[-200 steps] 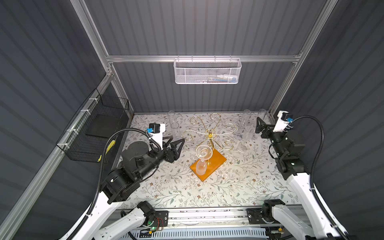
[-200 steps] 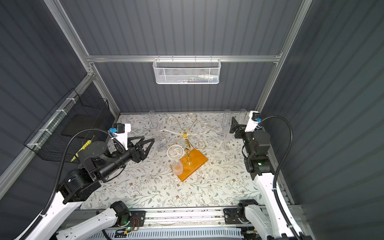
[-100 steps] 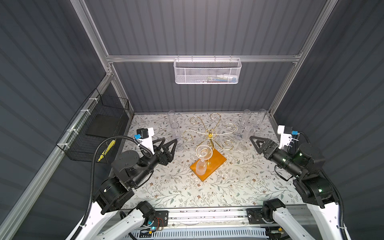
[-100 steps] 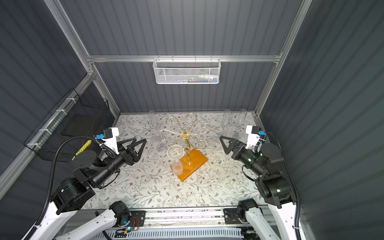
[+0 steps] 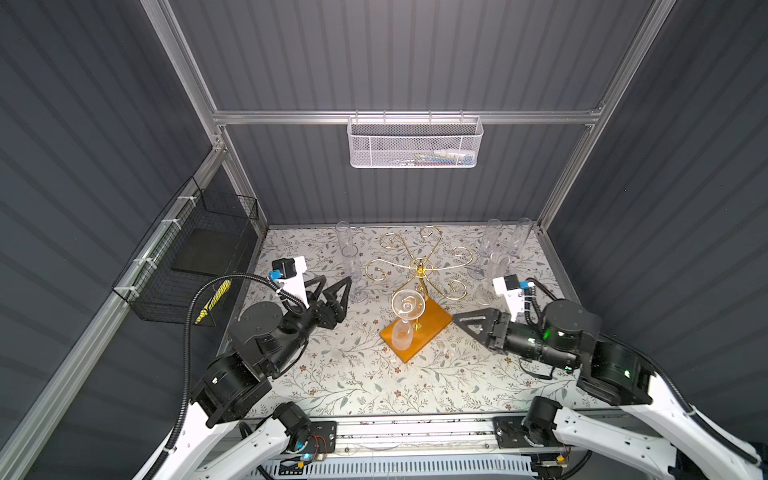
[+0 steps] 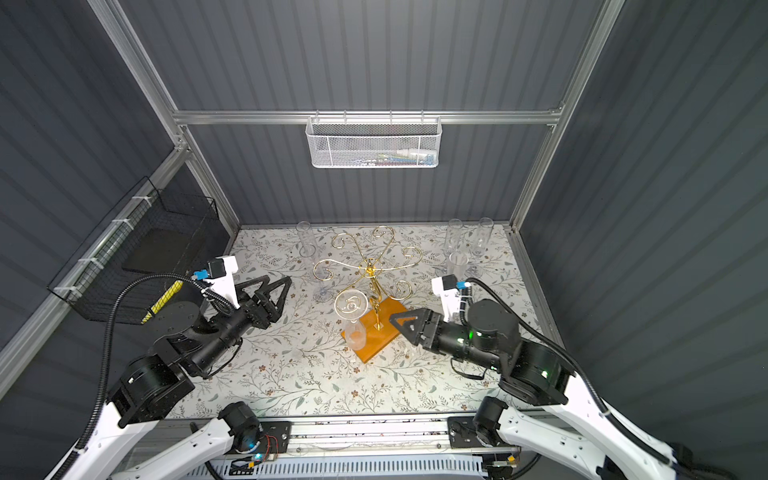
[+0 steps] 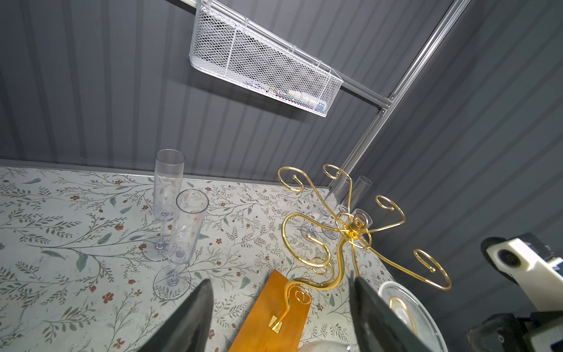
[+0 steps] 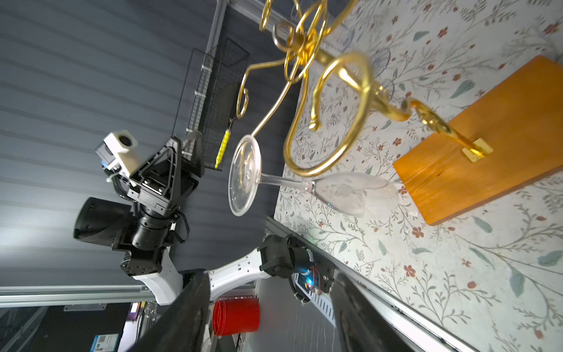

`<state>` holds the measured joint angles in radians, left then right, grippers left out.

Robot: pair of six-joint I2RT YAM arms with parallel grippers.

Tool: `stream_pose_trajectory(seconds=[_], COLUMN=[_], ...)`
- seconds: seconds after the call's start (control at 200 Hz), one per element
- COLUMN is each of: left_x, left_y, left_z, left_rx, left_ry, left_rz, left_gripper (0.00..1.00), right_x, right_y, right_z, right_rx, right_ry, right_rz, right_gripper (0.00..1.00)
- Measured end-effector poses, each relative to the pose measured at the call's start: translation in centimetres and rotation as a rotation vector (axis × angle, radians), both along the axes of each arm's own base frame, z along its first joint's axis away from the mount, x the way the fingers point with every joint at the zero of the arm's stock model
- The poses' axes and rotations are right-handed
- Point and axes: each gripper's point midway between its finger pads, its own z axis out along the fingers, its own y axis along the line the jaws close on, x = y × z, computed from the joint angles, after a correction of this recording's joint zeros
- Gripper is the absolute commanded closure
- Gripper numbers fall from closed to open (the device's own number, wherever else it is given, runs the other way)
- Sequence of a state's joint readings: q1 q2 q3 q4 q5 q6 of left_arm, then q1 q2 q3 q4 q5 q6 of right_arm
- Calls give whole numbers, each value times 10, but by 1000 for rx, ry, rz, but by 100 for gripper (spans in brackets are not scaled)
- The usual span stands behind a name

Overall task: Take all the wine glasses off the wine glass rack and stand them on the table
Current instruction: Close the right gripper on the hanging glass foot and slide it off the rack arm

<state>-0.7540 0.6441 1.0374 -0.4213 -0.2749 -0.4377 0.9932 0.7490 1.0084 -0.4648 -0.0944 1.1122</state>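
**A:** Gaping, the right claw grips nothing; its fingers stand apart on bare air.

**B:** Where's the wine glass?

**A:** Just ahead of that claw and untouched. It hangs upside down by its foot from one gold scroll of the wine glass rack.

**B:** And beyond it?

**A:** The left claw faces it from the far side, also parted and empty. Two champagne flutes stand on the floral worktop near its tips.
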Motion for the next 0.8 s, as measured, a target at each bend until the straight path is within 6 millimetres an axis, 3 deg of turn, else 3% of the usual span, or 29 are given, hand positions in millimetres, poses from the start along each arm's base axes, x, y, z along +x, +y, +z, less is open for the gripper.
stream_pose_trajectory(seconds=[0.11,0.21,0.465,0.645,0.8], left_x=[0,1,-4,-4,-4], left_y=[1,2,8,10,11], left_z=[0,0,4,3,2], left_rx=[3,5,-2,3,12], left_ry=[-3,-7,-27,-29,-29], left_rz=[6,9,18,24,27], left_gripper=[27,27,26,26,25], right_x=[6,11,22,30,33], right_y=[25,35,43,51,54], right_z=[-9,-7,13,9,3], right_rx=[-23,-8,75,84,98], right_ry=[4,-6,-39,-22,5], right_rz=[8,-8,-63,-87,-104], right_gripper=[38,42,53,60,72])
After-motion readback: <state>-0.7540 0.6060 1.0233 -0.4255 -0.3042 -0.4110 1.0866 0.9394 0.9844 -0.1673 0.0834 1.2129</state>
